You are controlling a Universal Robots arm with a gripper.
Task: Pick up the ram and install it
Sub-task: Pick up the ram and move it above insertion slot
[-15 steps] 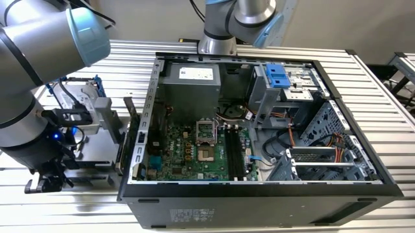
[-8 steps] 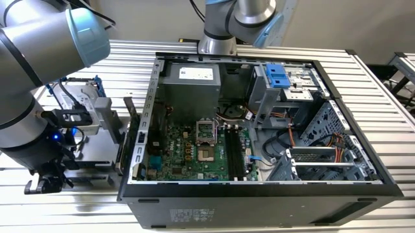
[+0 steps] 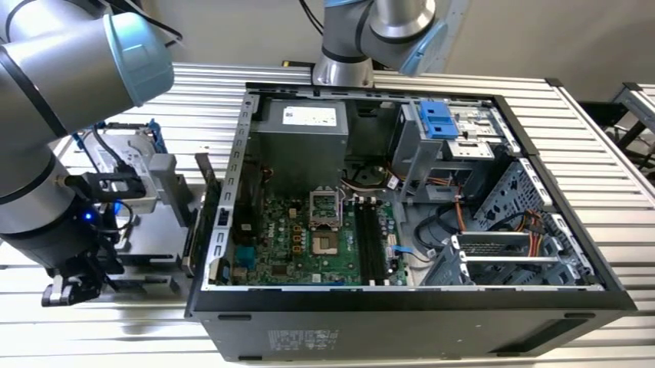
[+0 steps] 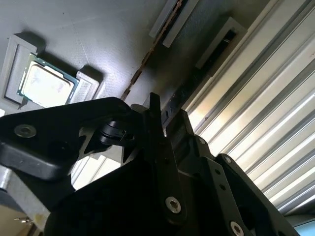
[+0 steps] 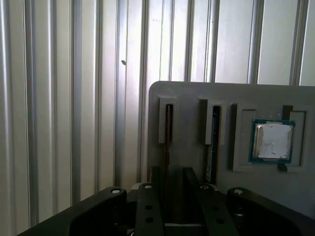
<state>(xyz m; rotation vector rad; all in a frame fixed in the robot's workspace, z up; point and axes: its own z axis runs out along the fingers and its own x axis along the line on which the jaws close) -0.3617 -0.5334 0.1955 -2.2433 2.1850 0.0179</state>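
The ram stands on edge in a slot of a grey holder plate; in the second wrist view it is a thin brownish edge. A second stick fills the slot beside it. My gripper is low over the plate, one finger on each side of the first ram's end, open with a gap around the stick. In the exterior view the gripper hangs at the exterior view's left, outside the open computer case. The motherboard's black slots lie inside the case.
A square silver CPU chip sits in a pocket of the same plate, also seen in the second wrist view. A hard drive with blue brackets stands behind my arm. The case wall rises between the plate and the motherboard. Ribbed metal table lies all around.
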